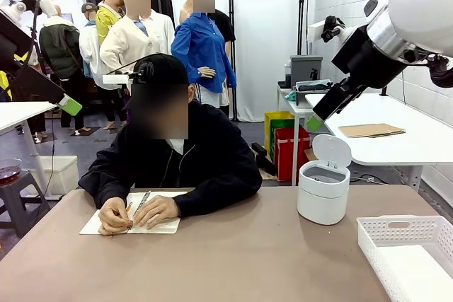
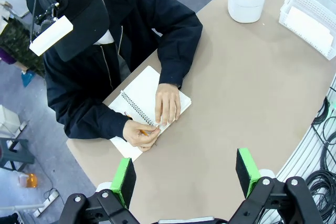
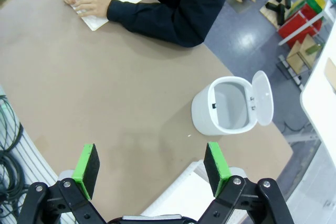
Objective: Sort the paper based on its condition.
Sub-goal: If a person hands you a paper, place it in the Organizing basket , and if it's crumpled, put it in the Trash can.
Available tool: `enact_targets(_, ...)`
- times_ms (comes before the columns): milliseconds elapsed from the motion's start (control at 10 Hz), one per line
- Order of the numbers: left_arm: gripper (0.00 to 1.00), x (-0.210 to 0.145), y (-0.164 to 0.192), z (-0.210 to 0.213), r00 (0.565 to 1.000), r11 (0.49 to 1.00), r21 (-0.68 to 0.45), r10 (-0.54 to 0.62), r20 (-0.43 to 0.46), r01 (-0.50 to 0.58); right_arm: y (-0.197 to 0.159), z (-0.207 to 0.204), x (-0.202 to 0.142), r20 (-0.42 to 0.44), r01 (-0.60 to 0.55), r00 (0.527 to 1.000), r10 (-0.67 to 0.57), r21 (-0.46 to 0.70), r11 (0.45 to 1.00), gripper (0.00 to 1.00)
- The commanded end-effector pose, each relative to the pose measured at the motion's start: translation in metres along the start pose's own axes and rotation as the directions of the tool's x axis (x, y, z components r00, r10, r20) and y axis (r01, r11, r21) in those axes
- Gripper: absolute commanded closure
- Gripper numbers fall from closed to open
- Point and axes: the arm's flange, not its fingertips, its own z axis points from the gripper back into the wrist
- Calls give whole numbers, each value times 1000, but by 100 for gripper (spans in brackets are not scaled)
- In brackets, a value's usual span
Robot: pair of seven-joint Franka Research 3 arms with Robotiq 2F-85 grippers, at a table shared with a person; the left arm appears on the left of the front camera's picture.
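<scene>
Brown and bare across its middle, the worktop [image 1: 233, 252] runs from the robot's side to a seated person in a dark jacket. In the front view both of the person's hands [image 1: 134, 213] rest on an open spiral notebook [image 1: 131, 221] at the far left; its white pages are the paper seen here, lying flat and still bound. A white bin [image 1: 324, 185] with its lid tipped up stands to the right, and a white slotted basket [image 1: 403, 249] sits at the near right corner. The right arm hangs high at the upper right, its gripper [image 1: 316, 122] angled down above the bin.

From the left wrist, the left gripper [image 2: 185, 176] hovers well above the worktop, jaws spread wide and holding nothing, looking down on the notebook and hands.

From the right wrist, the right gripper [image 3: 151, 169] is likewise released and empty, high over the bin and the basket's edge.
</scene>
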Motion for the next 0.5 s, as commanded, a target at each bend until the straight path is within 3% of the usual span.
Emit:
enact_targets(0, 0, 0, 0, 0, 1000, 1000, 1, -1, -1, 1, 2, -1, 0, -11, 11, 1000, -11, -5, 1000, 0)
enact_targets(400, 0, 0, 0, 0, 1000, 1000, 1, -1, -1, 1, 2, -1, 0, -11, 11, 1000, -11, -5, 1000, 0)
